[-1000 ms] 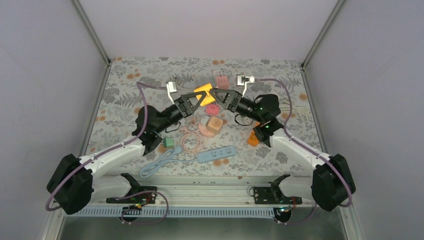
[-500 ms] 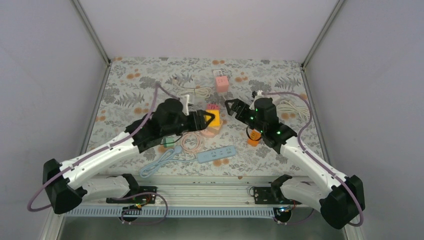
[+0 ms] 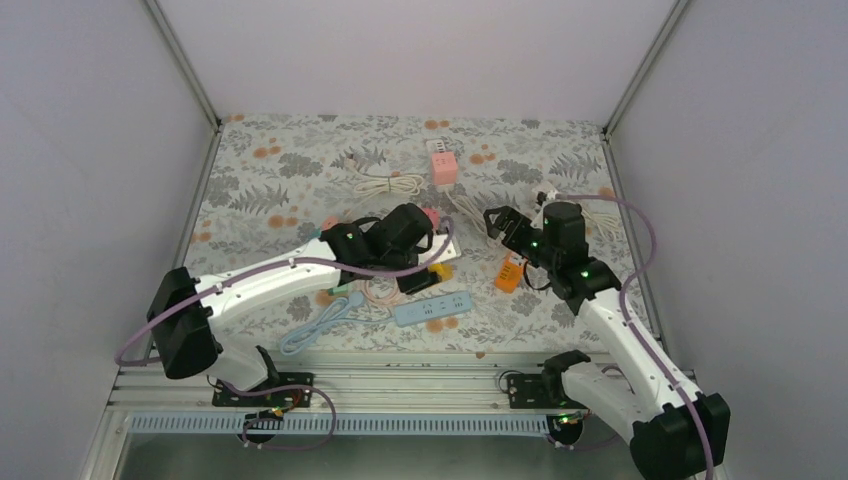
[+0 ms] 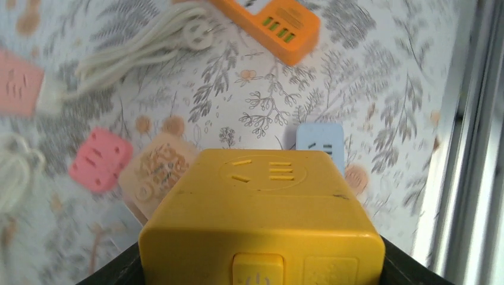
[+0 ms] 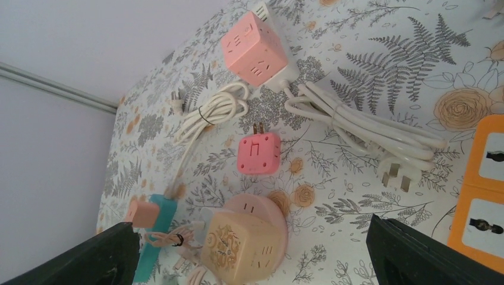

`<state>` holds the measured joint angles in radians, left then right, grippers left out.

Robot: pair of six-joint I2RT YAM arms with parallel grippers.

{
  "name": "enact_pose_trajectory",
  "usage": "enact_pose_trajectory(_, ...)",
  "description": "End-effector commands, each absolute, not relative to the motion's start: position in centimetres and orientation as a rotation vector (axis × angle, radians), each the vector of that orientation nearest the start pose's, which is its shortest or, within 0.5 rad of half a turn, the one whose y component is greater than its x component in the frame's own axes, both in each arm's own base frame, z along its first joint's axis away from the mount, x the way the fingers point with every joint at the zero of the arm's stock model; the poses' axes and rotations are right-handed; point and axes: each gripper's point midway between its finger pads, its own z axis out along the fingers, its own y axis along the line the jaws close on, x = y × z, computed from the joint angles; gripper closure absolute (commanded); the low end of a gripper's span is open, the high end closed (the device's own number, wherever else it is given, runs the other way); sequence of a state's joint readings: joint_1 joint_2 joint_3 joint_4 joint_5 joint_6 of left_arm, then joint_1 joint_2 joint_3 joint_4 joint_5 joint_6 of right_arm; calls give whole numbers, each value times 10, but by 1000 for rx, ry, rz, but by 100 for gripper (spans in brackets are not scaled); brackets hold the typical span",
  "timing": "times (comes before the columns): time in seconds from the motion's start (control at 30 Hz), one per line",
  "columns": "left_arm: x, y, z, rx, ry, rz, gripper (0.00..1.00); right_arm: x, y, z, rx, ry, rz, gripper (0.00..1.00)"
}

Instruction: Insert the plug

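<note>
You have walls close on three sides of the floral-patterned tablecloth, and a metal rail along the near edge. The widest stretch of bare cloth is at the far left; the middle is crowded.

Your left arm reaches rightward across the centre, low over the clutter. The left gripper is clamped on the yellow cube-shaped power socket, a finger on each side, with the cube's socket face looking forward. Your right arm is bent at the elbow near the right wall. The right gripper points inward with its fingers spread wide and nothing between them.

Count three cube sockets: the yellow one, a pink one at the far side and a beige one on a round pink base. There are four strips, orange, light blue, teal and white, one small pink adapter and three white cable bundles. The white three-pin plug lies on the cloth just beside the orange strip.
</note>
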<state>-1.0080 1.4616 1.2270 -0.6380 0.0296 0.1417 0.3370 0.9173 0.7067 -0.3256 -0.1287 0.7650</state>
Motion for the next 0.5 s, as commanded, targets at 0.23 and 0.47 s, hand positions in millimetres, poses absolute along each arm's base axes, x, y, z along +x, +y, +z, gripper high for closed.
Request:
enact_pose_trajectory(0.23,200,-342,181,2127,1203,-34,69,265,149,168,266,2329,984,11)
enact_pose_trajectory(0.47,201,-342,157,2255,1184,-9,70,236,153,119,195,2524,906,36)
